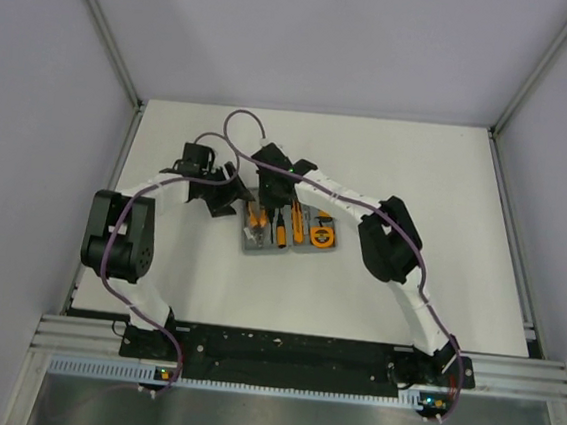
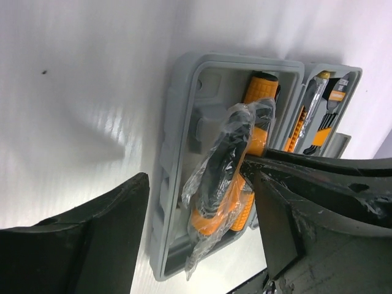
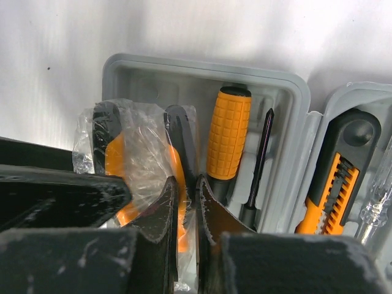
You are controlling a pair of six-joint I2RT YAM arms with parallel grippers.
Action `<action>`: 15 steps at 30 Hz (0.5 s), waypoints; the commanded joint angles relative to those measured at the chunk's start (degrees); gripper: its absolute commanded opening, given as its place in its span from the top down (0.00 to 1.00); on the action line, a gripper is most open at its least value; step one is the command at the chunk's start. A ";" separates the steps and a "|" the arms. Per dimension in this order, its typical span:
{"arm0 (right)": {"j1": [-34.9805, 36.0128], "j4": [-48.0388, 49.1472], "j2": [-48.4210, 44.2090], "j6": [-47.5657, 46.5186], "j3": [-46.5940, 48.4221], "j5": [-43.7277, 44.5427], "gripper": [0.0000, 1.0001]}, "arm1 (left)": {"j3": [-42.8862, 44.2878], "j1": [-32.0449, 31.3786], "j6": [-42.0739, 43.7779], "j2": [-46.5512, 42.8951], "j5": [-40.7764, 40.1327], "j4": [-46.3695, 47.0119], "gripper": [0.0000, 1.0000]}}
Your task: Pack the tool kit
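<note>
1. The grey plastic case (image 3: 184, 66) lies open and flat on the white table (image 1: 417, 185), near its middle and just ahead of both arms. Its two shallow halves sit side by side, each with rounded corners and moulded recesses.
2. The left half holds a pair of pliers (image 3: 116, 153) with orange-and-black handles, sealed in a crinkled clear plastic bag (image 3: 147, 141). They lie loosely across the recesses rather than seated in one.
3. Beside the pliers, in the same half, a screwdriver (image 3: 228, 135) with a knurled orange handle sits in its slot. A slim black cross-tip shaft lies just to its right.
4. The right half carries an orange-and-black utility knife (image 3: 334, 177). In the overhead view a round orange tape measure (image 1: 323, 239) sits at that half's outer end.
5. The right gripper (image 3: 185, 190) is over the left half with its fingers nearly together, pinched on the bagged pliers at a handle.
6. The left gripper (image 2: 202, 202) hangs at the case's left edge with its jaws spread wide and nothing grasped between them.
</note>
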 commanded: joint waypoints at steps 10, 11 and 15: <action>2.20 -3.41 1.11 -0.18 2.57 7.47 0.86 | 4.85 -2.90 -2.44 8.06 -0.83 -3.58 0.57; 2.29 -3.50 1.02 -0.01 2.48 7.30 0.84 | 5.02 -2.99 -2.44 8.33 -0.74 -3.58 0.61; 2.20 -3.59 -0.56 0.43 1.95 7.56 0.76 | 6.08 -3.16 -1.21 9.38 0.76 -3.76 0.69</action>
